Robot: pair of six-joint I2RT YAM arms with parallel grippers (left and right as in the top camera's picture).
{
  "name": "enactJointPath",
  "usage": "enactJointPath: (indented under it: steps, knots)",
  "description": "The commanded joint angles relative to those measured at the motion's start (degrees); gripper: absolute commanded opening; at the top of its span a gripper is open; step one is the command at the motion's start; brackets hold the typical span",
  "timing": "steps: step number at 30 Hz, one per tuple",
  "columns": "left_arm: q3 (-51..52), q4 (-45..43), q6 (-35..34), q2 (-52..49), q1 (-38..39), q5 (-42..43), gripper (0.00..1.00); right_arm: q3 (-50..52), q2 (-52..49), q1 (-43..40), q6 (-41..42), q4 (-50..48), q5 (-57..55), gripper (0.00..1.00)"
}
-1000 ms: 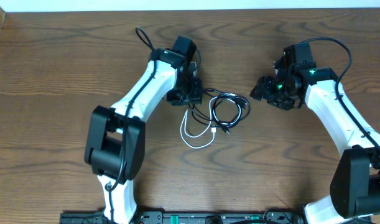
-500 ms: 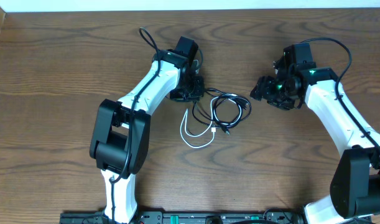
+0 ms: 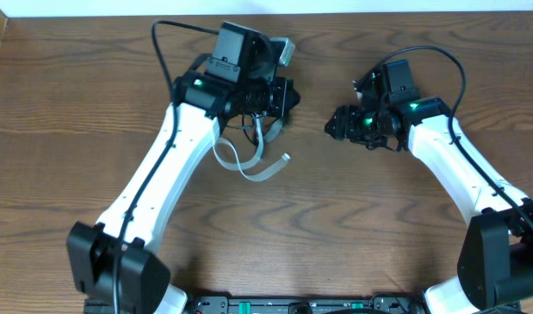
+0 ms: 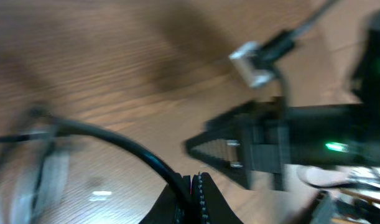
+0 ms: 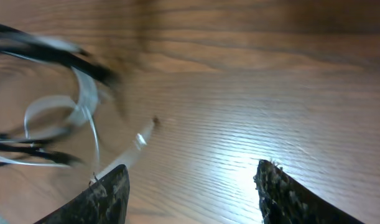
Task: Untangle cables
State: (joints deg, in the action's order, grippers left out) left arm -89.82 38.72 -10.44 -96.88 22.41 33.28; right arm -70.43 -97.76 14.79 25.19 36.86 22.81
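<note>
My left hand [image 4: 194,186] is clenched on the black cable [image 4: 124,143], toward the far side of the surface [image 3: 74,105]. The white cable [image 3: 264,171] dangles looped with it. My right hand [image 5: 196,193] gapes empty nearby. Pulling now could cinch the tangle, or the thin cord could slip free.

No legible text or markings

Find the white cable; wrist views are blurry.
Overhead, left of centre: the white cable loops just below the left gripper, which pinches the black cable.
</note>
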Motion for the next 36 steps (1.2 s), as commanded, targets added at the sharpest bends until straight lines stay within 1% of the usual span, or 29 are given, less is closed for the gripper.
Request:
enactJointPath:
  steps: [1, 5, 14, 17, 20, 24, 27, 30, 36]
  knots:
    - [-0.42, -1.62, -1.53, -0.5, 0.11, 7.08, 0.07, -0.39, 0.24, 0.72, -0.44, -2.67, 5.62, 0.62]
    - [-1.07, -2.64, -2.99, -0.26, 0.11, 8.72, 0.07, -0.39, 0.24, 1.46, -1.11, -4.48, 8.24, 0.62]
    - [-2.1, -4.79, -8.04, 1.03, -0.74, 9.07, 0.07, -0.37, -2.93, 1.77, 4.9, -5.84, 6.99, 0.62]
    - [-2.1, -7.3, -10.54, 1.42, -0.87, 14.93, 0.07, -0.37, -5.42, 1.99, 8.13, -7.72, 2.91, 0.6]
    - [-2.1, -11.15, -14.43, 1.46, -0.85, 20.15, 0.07, -0.37, -8.26, 2.62, 10.21, -11.19, 2.43, 0.6]
    - [-2.1, -14.27, -17.42, 1.49, -0.85, 23.34, 0.07, -0.37, -11.15, 3.74, 12.52, -14.82, 2.71, 0.6]
    - [-2.1, -14.45, -17.75, 1.49, -1.05, 23.04, 0.07, -0.39, -11.56, 3.08, 12.31, -17.14, 5.55, 0.62]
    - [-2.1, -14.43, -17.73, 1.49, -1.9, 22.73, 0.08, -0.39, -11.17, 0.7, 11.23, -17.92, 10.27, 0.64]
    - [-2.08, -14.21, -17.7, 1.46, -4.28, 20.57, 0.07, -0.39, -10.88, -5.09, 4.59, -16.81, 24.46, 0.69]
